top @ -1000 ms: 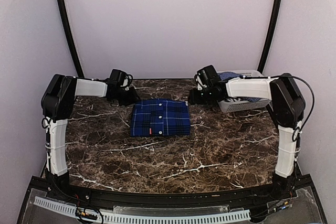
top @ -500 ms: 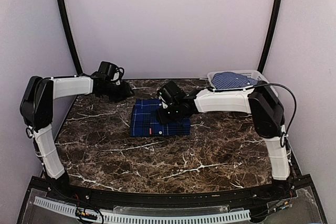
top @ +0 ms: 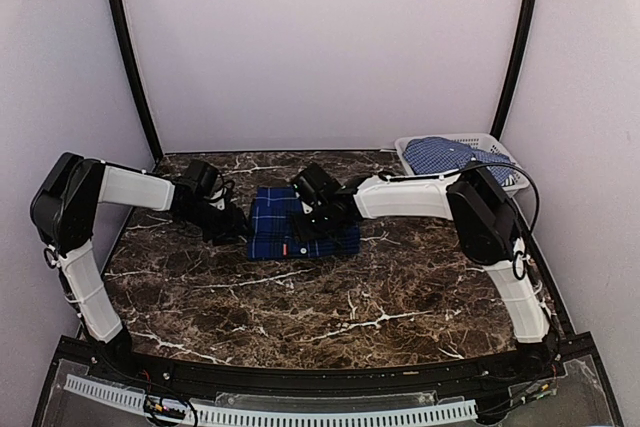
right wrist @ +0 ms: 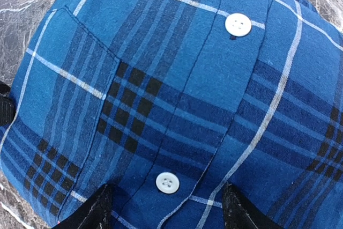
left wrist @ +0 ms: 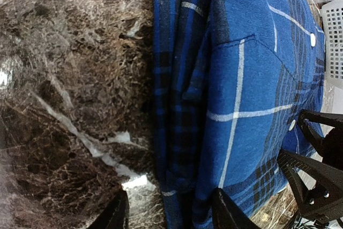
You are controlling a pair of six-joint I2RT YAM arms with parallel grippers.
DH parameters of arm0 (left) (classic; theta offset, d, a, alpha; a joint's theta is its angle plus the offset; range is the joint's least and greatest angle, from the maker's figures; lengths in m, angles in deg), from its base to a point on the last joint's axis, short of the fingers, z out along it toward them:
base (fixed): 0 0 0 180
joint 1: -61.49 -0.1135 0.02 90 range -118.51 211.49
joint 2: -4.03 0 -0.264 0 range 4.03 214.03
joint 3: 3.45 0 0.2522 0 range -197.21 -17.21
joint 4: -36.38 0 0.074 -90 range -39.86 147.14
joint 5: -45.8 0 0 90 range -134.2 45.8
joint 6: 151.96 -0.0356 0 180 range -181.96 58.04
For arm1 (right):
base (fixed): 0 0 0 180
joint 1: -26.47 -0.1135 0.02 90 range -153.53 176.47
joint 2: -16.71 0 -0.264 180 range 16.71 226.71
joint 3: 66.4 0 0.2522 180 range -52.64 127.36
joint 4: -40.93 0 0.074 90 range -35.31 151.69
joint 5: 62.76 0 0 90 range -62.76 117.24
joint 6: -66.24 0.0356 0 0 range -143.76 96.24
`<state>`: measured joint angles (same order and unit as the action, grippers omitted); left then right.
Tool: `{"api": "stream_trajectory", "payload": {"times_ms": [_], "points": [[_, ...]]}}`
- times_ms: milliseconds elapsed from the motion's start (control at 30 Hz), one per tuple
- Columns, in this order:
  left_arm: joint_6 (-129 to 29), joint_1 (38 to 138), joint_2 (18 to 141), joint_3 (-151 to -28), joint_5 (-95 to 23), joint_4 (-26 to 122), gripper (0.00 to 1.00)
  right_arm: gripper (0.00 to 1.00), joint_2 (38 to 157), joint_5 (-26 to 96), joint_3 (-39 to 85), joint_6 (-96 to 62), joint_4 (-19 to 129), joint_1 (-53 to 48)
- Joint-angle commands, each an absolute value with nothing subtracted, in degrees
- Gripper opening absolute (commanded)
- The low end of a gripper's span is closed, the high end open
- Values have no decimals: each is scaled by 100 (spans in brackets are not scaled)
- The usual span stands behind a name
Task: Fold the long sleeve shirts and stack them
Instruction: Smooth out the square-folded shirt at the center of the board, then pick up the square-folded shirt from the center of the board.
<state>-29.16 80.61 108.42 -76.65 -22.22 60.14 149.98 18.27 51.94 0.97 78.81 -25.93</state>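
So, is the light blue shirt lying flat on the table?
No, the light blue shirt lies bunched inside the basket at the far right corner.

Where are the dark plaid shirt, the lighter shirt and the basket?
dark plaid shirt [top: 272,232]: top external view, left half of the folded front.
lighter shirt [top: 440,154]: top external view, middle of the heaped cloth.
basket [top: 470,137]: top external view, far rim.

Left claw [left wrist: 169,215] and right claw [right wrist: 166,207] both sit low, gaping wide.
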Motion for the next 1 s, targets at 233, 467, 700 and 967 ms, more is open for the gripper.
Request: {"api": "stream_trajectory", "payload": {"times_ms": [233,467,700,967], "points": [[-2833,8056,10804,-7744,-1944,5722,53,67,13858,1954,4813,192,8171,-2551],[-2928,8075,11224,-8208,-2207,6037,57,52,13219,1966,3583,323,7856,-2376],[-2996,8282,11598,-8504,-2579,6392,55,35,13016,2092,2509,486,7411,-2249],[-2945,8451,11875,-8646,-2834,6575,39,32,13090,2285,2202,612,7233,-2248]]}}
